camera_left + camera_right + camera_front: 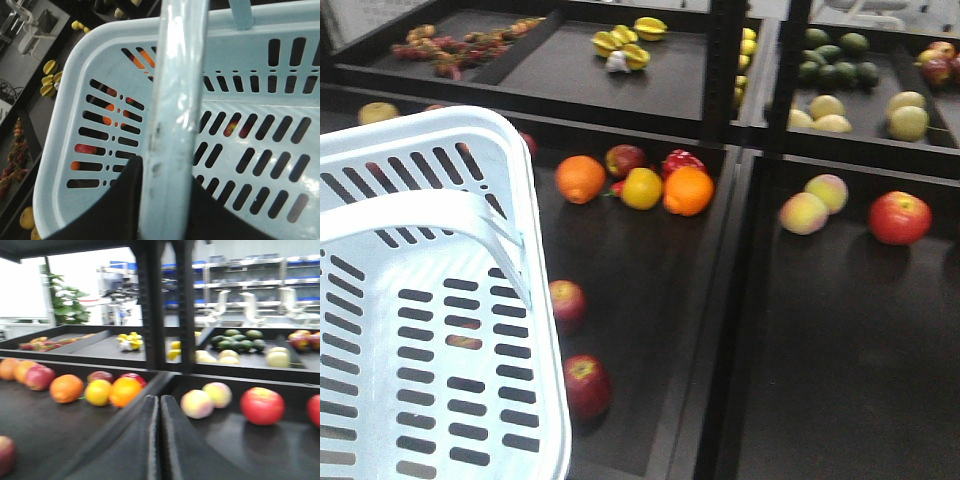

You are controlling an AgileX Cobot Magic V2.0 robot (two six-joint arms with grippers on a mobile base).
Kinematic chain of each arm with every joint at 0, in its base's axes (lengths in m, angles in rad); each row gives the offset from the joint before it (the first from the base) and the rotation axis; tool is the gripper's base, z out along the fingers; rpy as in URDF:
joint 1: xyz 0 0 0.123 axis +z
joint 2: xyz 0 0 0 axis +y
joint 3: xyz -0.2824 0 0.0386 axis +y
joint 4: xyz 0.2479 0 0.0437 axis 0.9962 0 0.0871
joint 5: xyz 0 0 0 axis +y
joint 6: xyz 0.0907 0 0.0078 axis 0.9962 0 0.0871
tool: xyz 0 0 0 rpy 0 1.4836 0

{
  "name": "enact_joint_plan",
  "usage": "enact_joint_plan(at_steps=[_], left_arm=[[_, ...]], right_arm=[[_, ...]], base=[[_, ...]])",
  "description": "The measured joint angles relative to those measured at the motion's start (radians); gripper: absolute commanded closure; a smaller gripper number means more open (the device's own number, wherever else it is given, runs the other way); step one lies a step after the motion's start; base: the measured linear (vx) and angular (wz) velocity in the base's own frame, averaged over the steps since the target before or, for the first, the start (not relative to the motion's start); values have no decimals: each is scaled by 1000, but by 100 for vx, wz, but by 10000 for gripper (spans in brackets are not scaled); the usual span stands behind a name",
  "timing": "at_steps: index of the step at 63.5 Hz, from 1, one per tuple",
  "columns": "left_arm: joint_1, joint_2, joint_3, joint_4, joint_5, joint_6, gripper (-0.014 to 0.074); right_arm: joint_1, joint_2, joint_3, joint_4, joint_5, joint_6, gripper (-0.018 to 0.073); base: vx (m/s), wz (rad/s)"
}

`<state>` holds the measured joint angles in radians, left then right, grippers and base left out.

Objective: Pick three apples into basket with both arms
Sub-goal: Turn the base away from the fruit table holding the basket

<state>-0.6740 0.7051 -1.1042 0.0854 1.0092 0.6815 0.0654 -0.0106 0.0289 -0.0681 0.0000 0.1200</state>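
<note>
Your left hand (pixel 167 175) was clamped on the basket (pixel 430 125); your right hand (pixel 159 405) was closed, empty. The first pick looked due, needing it opened over the lower-middle apple (pixel 586 385).

No readable text, labels or numbers, none on basket (pixel 420 128), none on shelves (pixel 650 270)

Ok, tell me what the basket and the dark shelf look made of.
The basket: pale blue moulded plastic, likely; glossy sheen on its handle and clean uniform slots. The shelf: black, matte, with faint reflections; painted metal or plastic, cannot tell.
</note>
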Motion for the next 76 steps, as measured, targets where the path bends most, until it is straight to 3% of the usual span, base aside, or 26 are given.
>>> enact_joint_plan(at_steps=[76], left_arm=[[0, 0, 0, 0, 1, 0, 603]], right_arm=[[0, 0, 0, 0, 0, 0, 568]], base=[[-8, 38]])
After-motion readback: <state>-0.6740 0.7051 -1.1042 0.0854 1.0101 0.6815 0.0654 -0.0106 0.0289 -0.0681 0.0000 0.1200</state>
